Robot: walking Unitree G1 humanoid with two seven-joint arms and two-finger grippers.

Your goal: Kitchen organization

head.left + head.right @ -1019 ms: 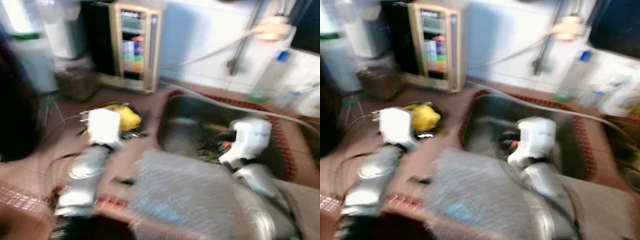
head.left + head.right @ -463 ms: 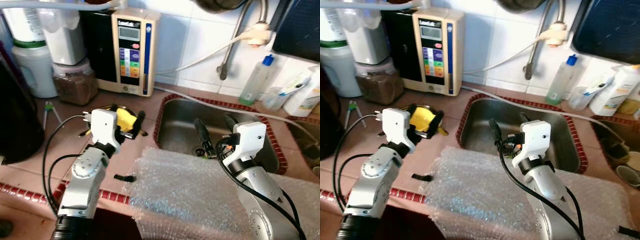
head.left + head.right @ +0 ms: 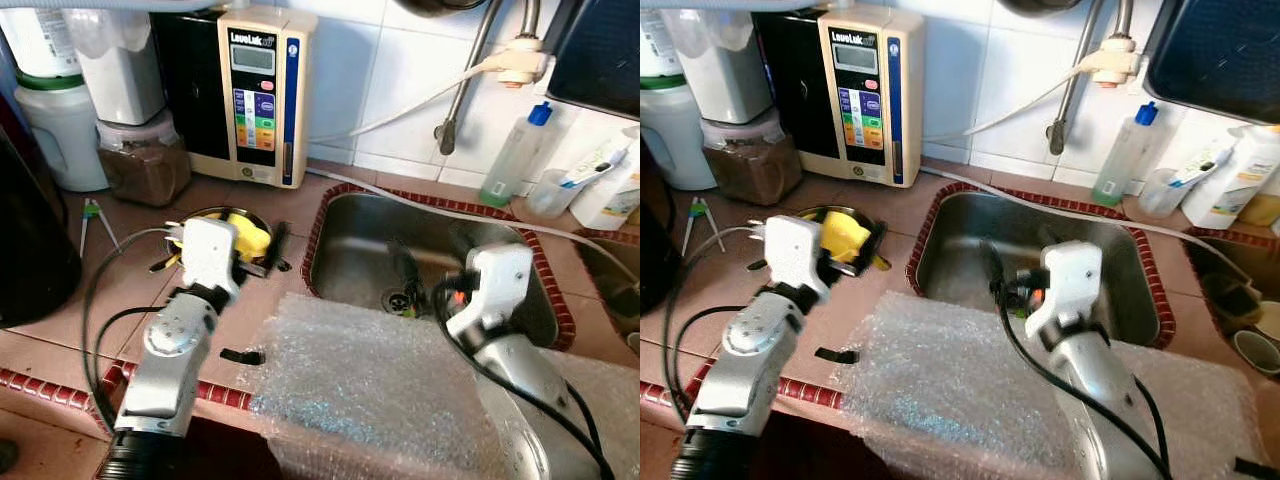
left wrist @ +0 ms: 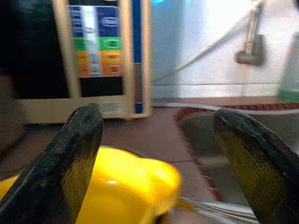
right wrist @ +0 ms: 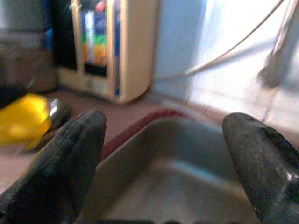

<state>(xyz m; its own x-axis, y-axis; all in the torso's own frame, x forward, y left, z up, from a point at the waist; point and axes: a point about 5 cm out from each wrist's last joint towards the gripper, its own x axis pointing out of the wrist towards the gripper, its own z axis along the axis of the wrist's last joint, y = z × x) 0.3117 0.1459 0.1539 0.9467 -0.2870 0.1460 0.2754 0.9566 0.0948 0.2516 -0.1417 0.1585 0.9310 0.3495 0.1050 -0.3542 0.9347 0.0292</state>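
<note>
The left arm [image 3: 180, 320] covers part of the yellow thing [image 3: 250, 238] and the dark dish [image 3: 205, 214] under it, so its kind cannot be told. The right arm [image 3: 490, 300] hides part of the sink [image 3: 350, 260] floor. Bits at the drain [image 3: 398, 298] are too small to identify. The black pane [image 3: 600, 55] is cut off by the edge.

R gripper [image 5: 163, 163] fingers wide — over sink [image 5: 173, 158], yellow item [image 5: 23, 121] beyond.

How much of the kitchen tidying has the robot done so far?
Hardly any. Nothing looks put away yet. The left gripper is open over the yellow thing in its dark bowl, holding nothing. The right gripper hangs open over the sink. Bottles and bubble wrap remain out.
</note>
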